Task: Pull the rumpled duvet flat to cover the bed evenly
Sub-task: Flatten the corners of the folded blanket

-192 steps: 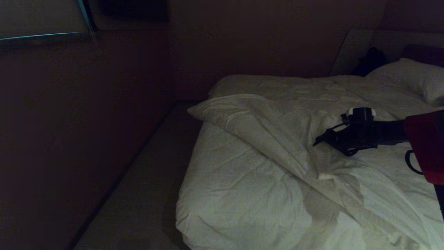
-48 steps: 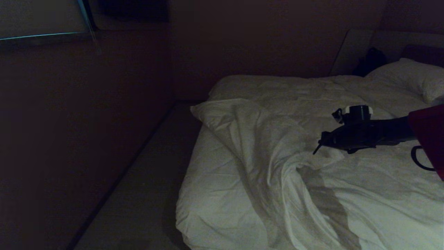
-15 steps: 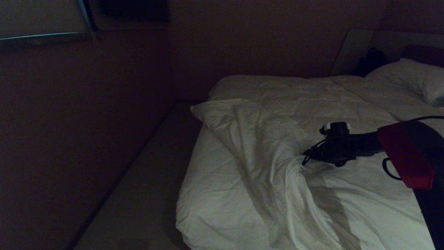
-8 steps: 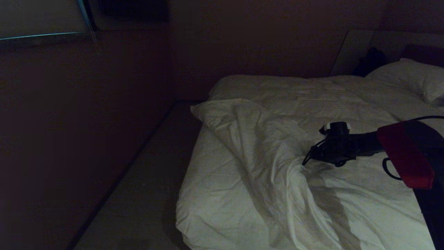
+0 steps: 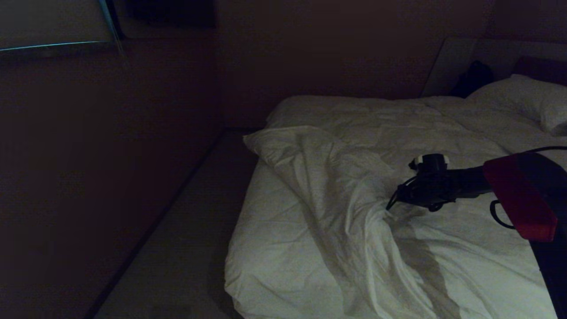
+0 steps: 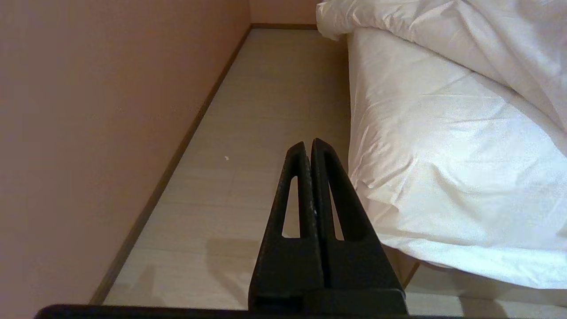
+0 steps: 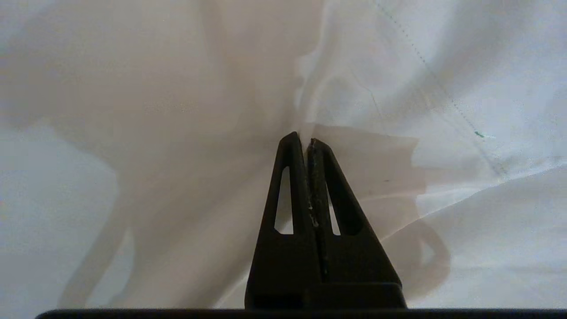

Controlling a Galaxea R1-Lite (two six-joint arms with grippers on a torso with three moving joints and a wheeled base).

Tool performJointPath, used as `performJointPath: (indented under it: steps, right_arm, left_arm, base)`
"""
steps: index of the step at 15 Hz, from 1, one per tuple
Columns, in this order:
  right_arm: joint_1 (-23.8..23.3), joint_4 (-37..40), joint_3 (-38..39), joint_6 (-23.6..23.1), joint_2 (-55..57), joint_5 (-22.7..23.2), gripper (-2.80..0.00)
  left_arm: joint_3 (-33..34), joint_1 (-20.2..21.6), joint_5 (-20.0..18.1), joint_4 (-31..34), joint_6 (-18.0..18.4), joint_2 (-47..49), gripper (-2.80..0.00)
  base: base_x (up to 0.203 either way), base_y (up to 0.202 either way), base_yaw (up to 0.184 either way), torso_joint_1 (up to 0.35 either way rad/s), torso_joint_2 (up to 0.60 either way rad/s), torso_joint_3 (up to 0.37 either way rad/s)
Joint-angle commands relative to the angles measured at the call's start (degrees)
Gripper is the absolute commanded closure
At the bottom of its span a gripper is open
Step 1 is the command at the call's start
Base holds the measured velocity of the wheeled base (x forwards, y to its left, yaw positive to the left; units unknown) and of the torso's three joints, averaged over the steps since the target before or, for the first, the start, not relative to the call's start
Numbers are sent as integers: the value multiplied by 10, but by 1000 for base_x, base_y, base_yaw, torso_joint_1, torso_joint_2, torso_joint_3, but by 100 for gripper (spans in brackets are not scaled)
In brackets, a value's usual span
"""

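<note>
The white duvet point(image 5: 336, 177) lies rumpled on the bed point(image 5: 274, 248), its near-left part folded back in a long creased ridge that leaves the smooth mattress sheet bare at the corner. My right gripper point(image 5: 390, 204) reaches in from the right and rests low on that ridge. In the right wrist view this gripper point(image 7: 303, 138) is shut, with a gathered duvet fold point(image 7: 310, 88) running into its tips. The left gripper point(image 6: 308, 144) is shut and empty, hanging over the floor beside the bed's corner point(image 6: 443, 155).
A pale floor strip point(image 5: 186, 239) runs between the bed and a dark wall point(image 5: 88, 177) on the left. A white pillow point(image 5: 527, 97) lies at the far right, with a dark object point(image 5: 474, 77) behind it near the headboard.
The right gripper came down from above the duvet onto the ridge, then closed its jaws on the fold over the last second. The cloth bunched slightly at its tips. The left arm stayed still.
</note>
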Motion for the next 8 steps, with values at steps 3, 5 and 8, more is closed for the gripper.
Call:
performJointPath:
  steps: [3, 5, 8]
  right_arm:
    - [9, 20, 13, 45, -70, 27, 0]
    - [15, 39, 20, 76, -105, 74, 0]
    - [24, 73, 25, 108, -143, 130, 0]
  left_arm:
    - [0, 0, 0, 0, 0, 0, 0]
    - [0, 0, 0, 0, 0, 0, 0]
    - [0, 0, 0, 0, 0, 0, 0]
  base:
    - [0, 0, 0, 0, 0, 0]
    - [0, 0, 0, 0, 0, 0]
    - [0, 0, 0, 0, 0, 0]
